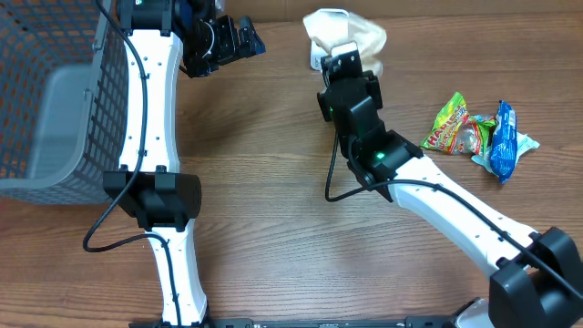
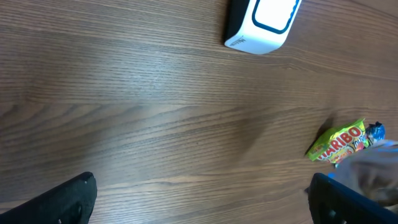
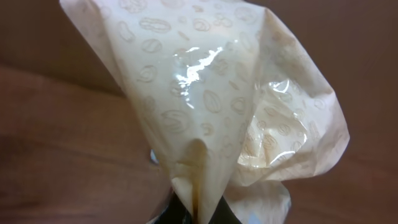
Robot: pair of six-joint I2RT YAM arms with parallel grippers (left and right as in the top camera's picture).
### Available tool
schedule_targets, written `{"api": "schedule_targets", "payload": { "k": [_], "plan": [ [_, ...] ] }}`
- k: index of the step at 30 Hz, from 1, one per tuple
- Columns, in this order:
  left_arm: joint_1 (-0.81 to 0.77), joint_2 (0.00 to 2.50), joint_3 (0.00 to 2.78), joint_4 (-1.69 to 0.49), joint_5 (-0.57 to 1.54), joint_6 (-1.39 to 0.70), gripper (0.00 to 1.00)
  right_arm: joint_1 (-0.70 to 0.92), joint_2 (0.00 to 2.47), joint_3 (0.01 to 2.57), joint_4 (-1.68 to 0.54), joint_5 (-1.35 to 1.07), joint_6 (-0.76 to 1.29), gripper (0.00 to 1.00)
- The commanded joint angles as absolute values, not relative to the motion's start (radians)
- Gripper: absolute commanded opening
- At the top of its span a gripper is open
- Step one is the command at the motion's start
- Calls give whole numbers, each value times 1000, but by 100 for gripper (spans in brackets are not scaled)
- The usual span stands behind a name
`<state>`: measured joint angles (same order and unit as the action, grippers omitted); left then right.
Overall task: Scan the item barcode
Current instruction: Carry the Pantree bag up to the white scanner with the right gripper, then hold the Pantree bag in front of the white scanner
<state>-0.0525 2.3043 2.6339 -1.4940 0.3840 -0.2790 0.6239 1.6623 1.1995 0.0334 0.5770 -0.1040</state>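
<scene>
**A:** How do the right jaws stand?

**B:** The right gripper [image 3: 198, 216] is closed tight on a fold of the beige translucent plastic bag printed with nut outlines [image 3: 205, 112]. Only a sliver of its dark tips shows under the pinched fold, at the bottom edge of the right wrist view.

**A:** And the bag itself?

**B:** It spreads up and outward from the pinch, crinkled and glossy, and fills most of that view. From overhead it shows at the far edge of the brown wood-grain table [image 1: 273, 182], right of centre, with the right arm reaching up to it. It hangs clear of the wood.

**A:** The left jaws?

**B:** The left gripper [image 2: 202, 200] is spread wide and holds nothing. Its 2 dark fingers [image 2: 68, 202] sit in the bottom corners of the left wrist view, with bare wood between them.

**A:** What lies beyond them?

**B:** A white box-shaped device with a black side [image 2: 261, 25] lies at the top of that view. A yellow-green Haribo sweet packet [image 1: 453, 126] lies well to the right, touching a blue foil packet [image 1: 506, 141]. A grey mesh basket [image 1: 55, 91] stands at the far left, beside the left arm
</scene>
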Motion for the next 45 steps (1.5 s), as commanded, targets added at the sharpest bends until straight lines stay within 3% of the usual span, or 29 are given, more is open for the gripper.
{"api": "schedule_targets", "payload": {
  "k": [1, 7, 15, 26, 45],
  "plan": [
    [-59, 2289, 2653, -1491, 377, -277, 100, 613, 1715, 1206, 49, 617, -183, 4],
    [-59, 2289, 2653, -1491, 377, -277, 100, 646, 1722, 1206, -73, 601, 17, 4],
    [-59, 2289, 2653, -1491, 377, -277, 100, 614, 1721, 1349, -408, 299, 194, 4],
    [-59, 2289, 2653, -1491, 377, -277, 100, 514, 1779, 1592, -467, 285, 179, 4],
    [-59, 2289, 2653, -1491, 377, -277, 100, 516, 1794, 1594, -617, 260, 233, 4]
  ]
}}
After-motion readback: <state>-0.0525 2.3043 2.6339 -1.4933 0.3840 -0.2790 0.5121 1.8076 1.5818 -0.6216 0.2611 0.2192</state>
